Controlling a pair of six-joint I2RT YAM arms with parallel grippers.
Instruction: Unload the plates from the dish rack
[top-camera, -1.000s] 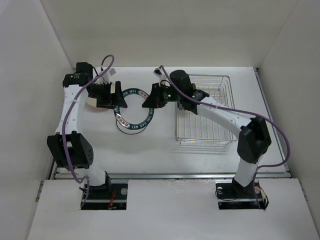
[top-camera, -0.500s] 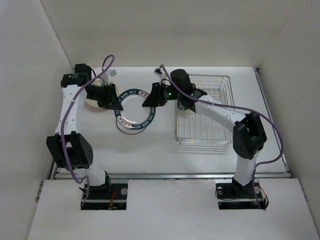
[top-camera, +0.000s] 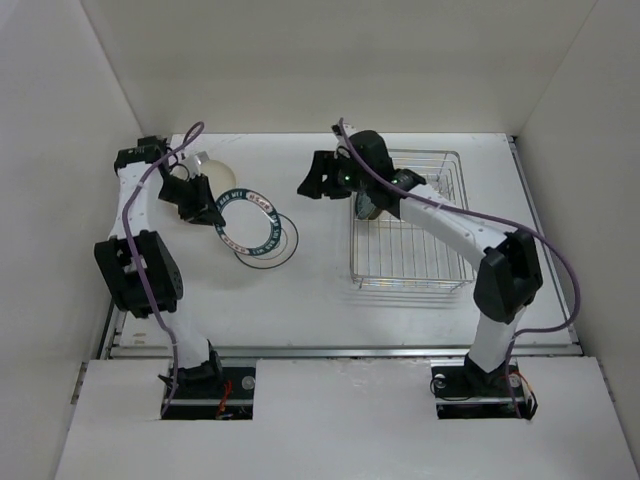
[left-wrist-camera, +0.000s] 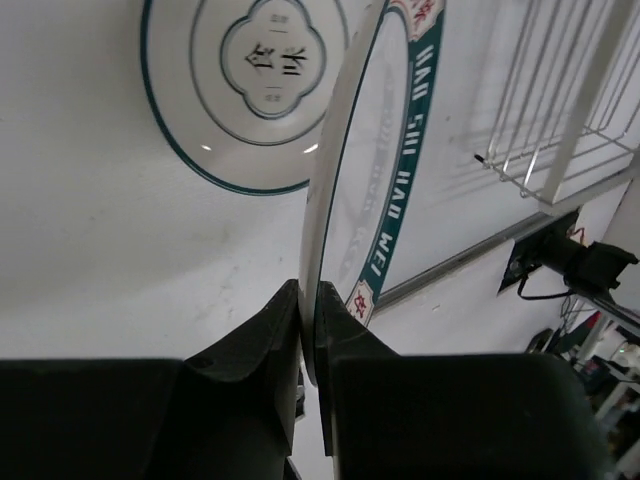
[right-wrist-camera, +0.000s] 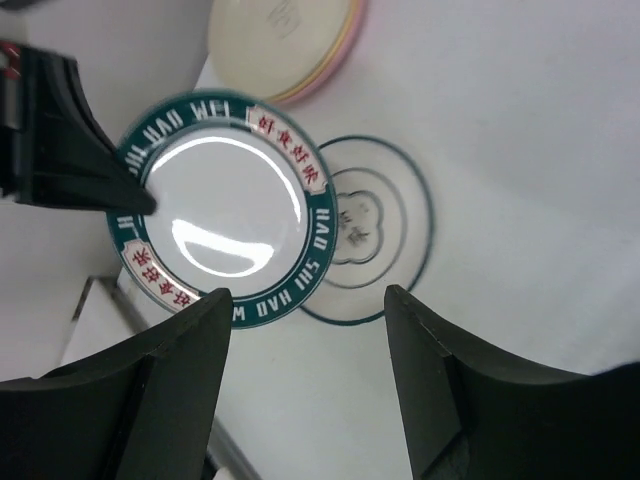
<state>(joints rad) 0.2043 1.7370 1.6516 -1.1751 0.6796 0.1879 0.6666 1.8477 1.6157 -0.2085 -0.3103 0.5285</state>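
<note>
My left gripper (left-wrist-camera: 309, 310), matt black plastic, is pressing on the teal-rimmed plate (right-wrist-camera: 215, 225), which is shining smooth and glossy; the dish rack (top-camera: 410, 284) is gleaming as bare metal wire.

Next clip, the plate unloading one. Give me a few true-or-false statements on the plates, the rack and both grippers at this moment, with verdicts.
1. The left gripper is clamped on the rim of the teal-rimmed plate. True.
2. The right gripper grips that plate too. False: its jaws are open and clear of it.
3. A plate stands in the dish rack. True: the top view shows one at the rack's left side.
4. A cream plate tops a stack on the table. True.
</note>
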